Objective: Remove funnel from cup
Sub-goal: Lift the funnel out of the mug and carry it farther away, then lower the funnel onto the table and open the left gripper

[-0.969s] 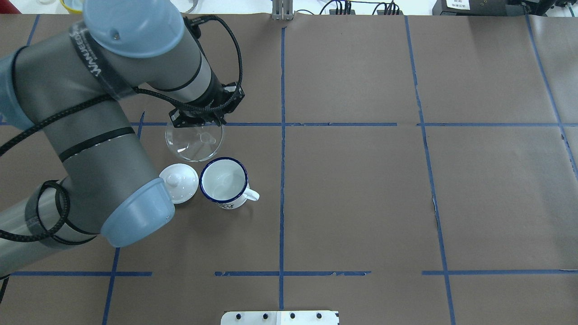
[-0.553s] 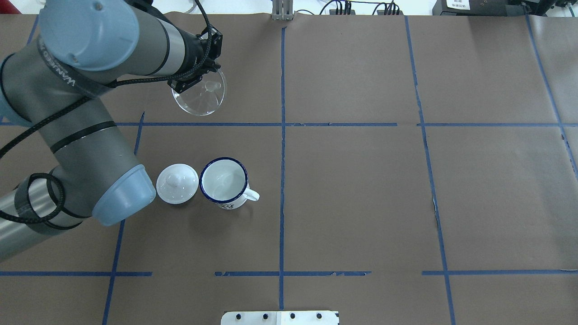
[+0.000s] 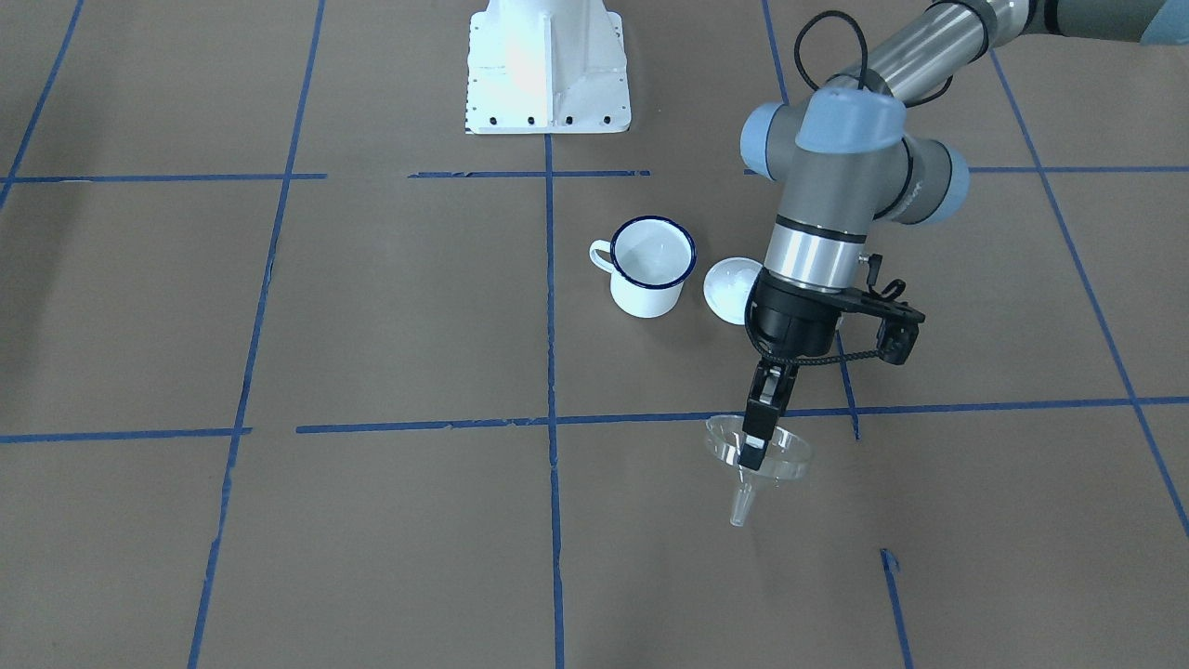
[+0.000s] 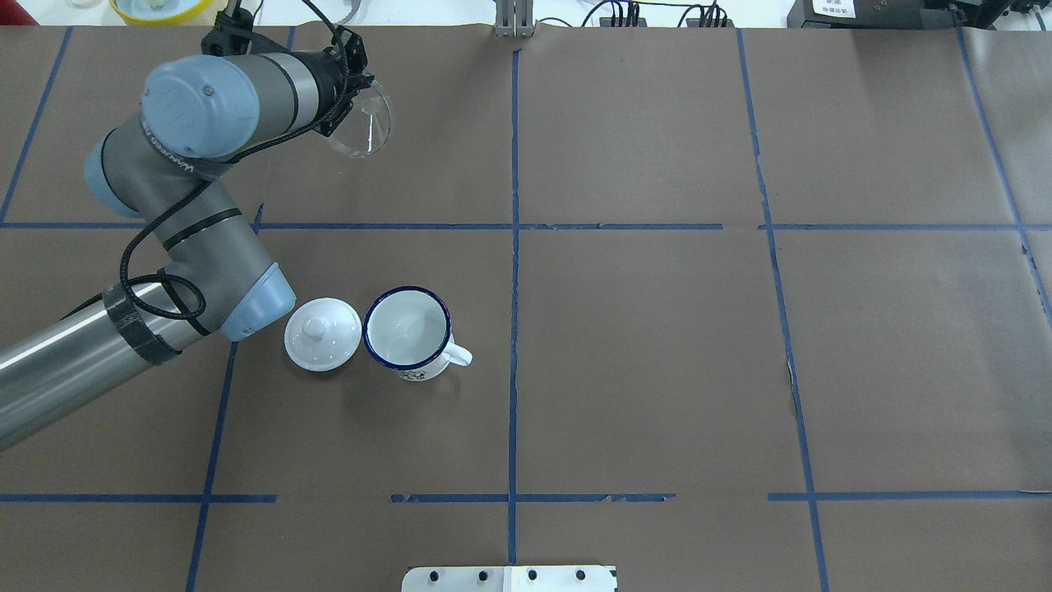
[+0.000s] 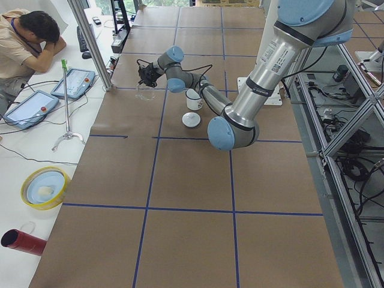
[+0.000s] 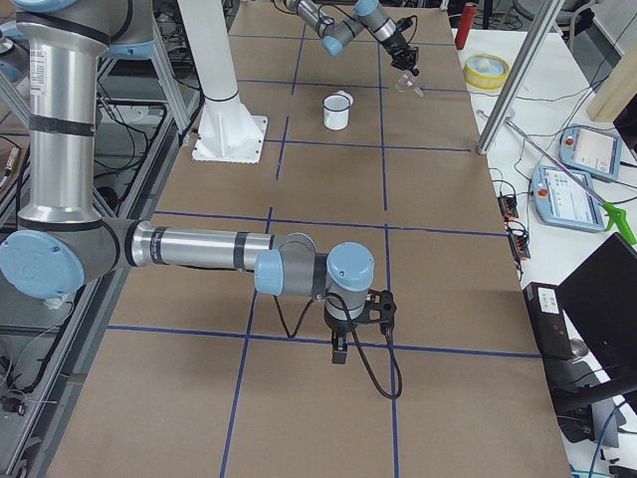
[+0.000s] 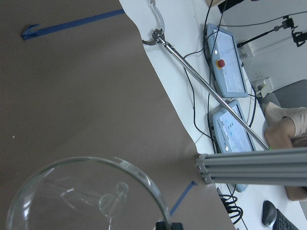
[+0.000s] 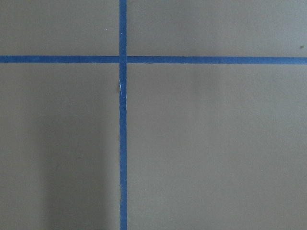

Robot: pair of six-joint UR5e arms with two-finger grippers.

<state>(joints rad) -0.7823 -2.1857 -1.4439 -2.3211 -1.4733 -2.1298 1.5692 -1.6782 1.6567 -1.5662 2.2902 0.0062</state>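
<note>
My left gripper [image 3: 754, 444] is shut on the rim of the clear funnel [image 3: 786, 459] and holds it tilted in the air, spout pointing down and away from the robot. In the overhead view the funnel [image 4: 371, 125] hangs at the far left of the table, well away from the cup [image 4: 408, 333]. The white cup [image 3: 653, 265] with the blue rim stands upright and holds nothing. In the left wrist view the funnel [image 7: 81, 196] fills the lower left. My right gripper [image 6: 340, 351] hangs low over the table far from these things; it is open.
A white domed lid [image 4: 323, 333] with a knob lies right beside the cup, on its left. An aluminium post [image 4: 514, 20] stands at the table's far edge. A person [image 5: 30, 42] and teach pendants are beyond that edge. The robot's white base [image 3: 548, 65] is at the table's near edge.
The left arm has carried the funnel from just beyond the cup toward the far left edge of the table, and the funnel has tilted. The cup and the lid have not moved.
</note>
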